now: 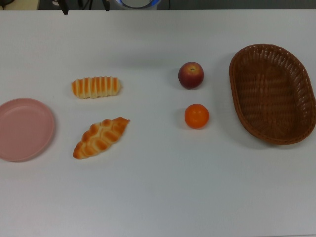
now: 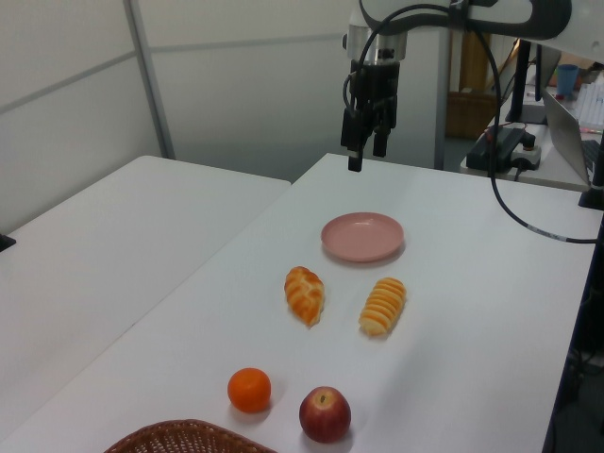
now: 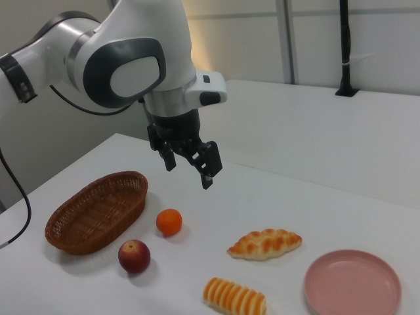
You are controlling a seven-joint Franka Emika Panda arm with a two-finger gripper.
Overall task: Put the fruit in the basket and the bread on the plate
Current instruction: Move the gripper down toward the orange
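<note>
The hand (image 3: 191, 164) hung high above the white surface (image 1: 158, 197), fingers spread and holding nothing, so no sorting had begun. The orange (image 1: 197, 116) and apple (image 1: 191, 75) lay near the basket (image 1: 272, 93); the braided loaf (image 1: 100, 137) and ridged roll (image 1: 96, 87) lay beside the pink plate (image 1: 24, 129) (each pair close to its goal).

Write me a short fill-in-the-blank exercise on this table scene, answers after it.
1. The basket holds ____ pieces of fruit.
2. In the top view, the orange lies between the basket and the braided ____.
3. The plate is coloured ____.
4. The gripper hangs above the table, holding ____.

Answers: no; loaf; pink; nothing
</note>
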